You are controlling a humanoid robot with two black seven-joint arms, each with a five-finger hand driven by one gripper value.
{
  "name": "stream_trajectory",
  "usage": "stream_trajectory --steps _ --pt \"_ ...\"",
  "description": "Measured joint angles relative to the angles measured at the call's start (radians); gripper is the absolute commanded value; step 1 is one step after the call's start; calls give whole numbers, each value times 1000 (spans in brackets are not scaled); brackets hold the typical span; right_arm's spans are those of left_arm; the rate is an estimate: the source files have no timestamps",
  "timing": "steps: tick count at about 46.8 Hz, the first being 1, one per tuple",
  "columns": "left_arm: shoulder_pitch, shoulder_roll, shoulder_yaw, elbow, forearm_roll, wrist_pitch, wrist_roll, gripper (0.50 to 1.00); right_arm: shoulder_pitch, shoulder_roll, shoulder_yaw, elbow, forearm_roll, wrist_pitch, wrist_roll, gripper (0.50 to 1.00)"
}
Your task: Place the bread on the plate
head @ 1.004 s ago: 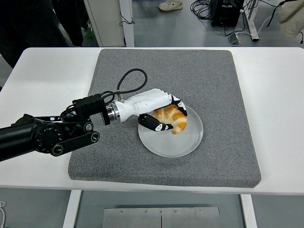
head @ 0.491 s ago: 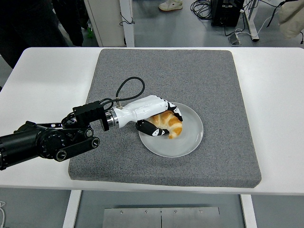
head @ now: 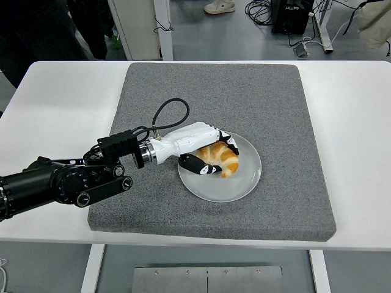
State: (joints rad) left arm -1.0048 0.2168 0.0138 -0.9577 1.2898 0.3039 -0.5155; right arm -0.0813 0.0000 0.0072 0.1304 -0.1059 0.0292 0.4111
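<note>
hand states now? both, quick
Left hand: shut on the bread, over the plate.
Right hand: not in view.

We see a coarse, felt-like grey mat (head: 269,110), matt and speckled, lying on the smooth white desk (head: 55,104). The plate (head: 244,183) looks like glazed white ceramic with a soft sheen. The bread (head: 223,160) has a glossy, golden-brown baked crust. The left hand (head: 204,149) wears a shiny white plastic shell with black fingertips; its arm (head: 55,183) is matt black.
</note>
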Motion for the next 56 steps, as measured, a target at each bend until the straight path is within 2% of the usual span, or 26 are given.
stream_trajectory --steps 5,12,18,29,42,56 --pt "4 -8 0 2 -1 0 0 510 0 0 0 0 0 0 0 1000" --pt "18 -8 0 2 -14 0 0 694 0 0 0 0 0 0 0 1000" --pt "20 -8 0 2 -31 0 0 776 0 0 0 0 0 0 0 1000" --pt "19 -8 1 2 -55 -1 1 849 0 0 0 0 0 0 0 1000" --pt "25 -8 0 2 -62 -3 2 910 0 0 0 0 0 0 0 1000" --pt "24 -8 -2 -5 -174 -9 3 942 0 0 0 0 0 0 0 1000"
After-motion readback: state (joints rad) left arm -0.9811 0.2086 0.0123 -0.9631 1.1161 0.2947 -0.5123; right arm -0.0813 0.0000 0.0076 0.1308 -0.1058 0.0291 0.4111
